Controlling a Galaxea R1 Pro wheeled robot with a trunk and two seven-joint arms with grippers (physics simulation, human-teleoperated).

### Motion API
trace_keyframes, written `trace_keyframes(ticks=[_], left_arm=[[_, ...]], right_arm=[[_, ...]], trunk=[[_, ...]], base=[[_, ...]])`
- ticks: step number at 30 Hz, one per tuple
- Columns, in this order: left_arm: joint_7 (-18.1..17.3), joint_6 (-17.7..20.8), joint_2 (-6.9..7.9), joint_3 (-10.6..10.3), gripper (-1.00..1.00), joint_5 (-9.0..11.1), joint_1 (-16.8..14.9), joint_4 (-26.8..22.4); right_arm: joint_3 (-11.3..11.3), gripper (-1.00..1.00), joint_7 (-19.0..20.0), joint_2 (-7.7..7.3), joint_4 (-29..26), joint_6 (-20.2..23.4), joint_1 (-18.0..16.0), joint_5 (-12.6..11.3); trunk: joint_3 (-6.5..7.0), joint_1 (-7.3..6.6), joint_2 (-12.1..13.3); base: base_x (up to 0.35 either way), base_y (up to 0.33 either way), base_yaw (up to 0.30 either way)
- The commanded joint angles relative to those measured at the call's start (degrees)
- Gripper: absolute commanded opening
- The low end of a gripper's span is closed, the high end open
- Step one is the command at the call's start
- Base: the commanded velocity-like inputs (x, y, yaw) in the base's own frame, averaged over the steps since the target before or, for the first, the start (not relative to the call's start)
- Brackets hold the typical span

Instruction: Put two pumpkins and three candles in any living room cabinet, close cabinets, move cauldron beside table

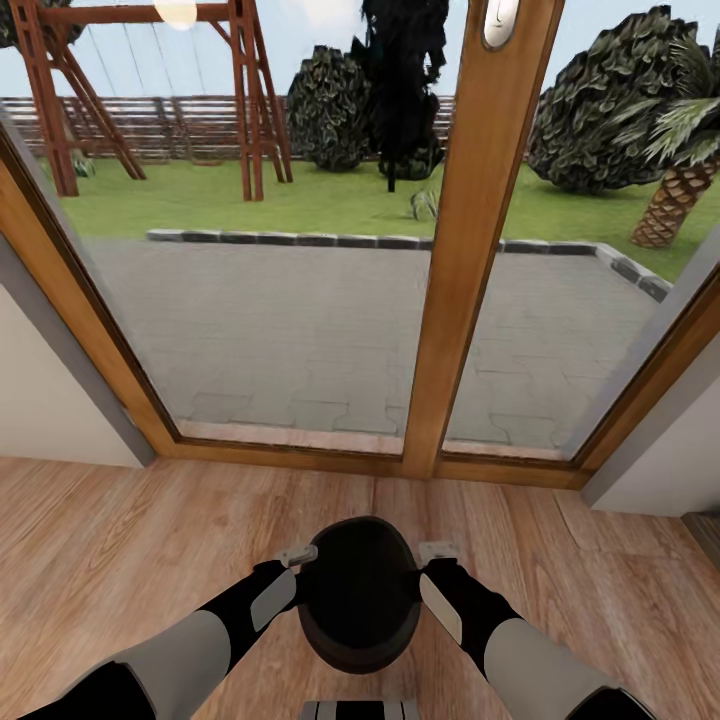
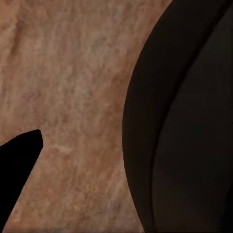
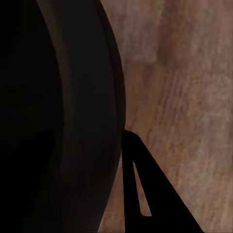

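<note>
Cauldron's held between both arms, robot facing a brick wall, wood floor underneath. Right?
Not a brick wall. The head view shows a glass door with a wooden frame, looking out on a paved patio and lawn. The cauldron does sit between both arms, above the wood floor.

Two arms of matching build: upper sections in pale grey shell, forearms in matte black, each wrist set with a light grey oblong panel. Left pincer and right pincer capped by small pale grey blocks with darker edges. Pincer fingers seen in the wrist views as flat black wedges, one pierced by a narrow slot.
</note>
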Motion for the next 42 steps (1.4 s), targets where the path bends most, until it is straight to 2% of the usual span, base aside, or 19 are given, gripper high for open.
trace_keyframes(ticks=[1,28,42], left_arm=[[0.4,0.1,0.04,-0.4,-1.00,0.5,0.0,-0.1],[0.4,0.1,0.04,-0.4,-1.00,0.4,0.0,-0.1],[0.5,0.1,0.04,-0.4,-1.00,0.4,0.0,-0.1]], right_arm=[[0.5,-1.00,-0.5,-0.05,-0.1,0.2,0.0,-1.1],[0.5,-1.00,-0.5,-0.05,-0.1,0.2,0.0,-1.1],[0.5,-1.00,-0.5,-0.05,-0.1,0.2,0.0,-1.1]], trunk=[[-0.05,-0.01,0.0],[-0.05,-0.01,0.0],[3.05,-0.37,0.2]], base=[[0.000,0.000,0.000],[0.000,0.000,0.000],[0.000,0.000,0.000]])
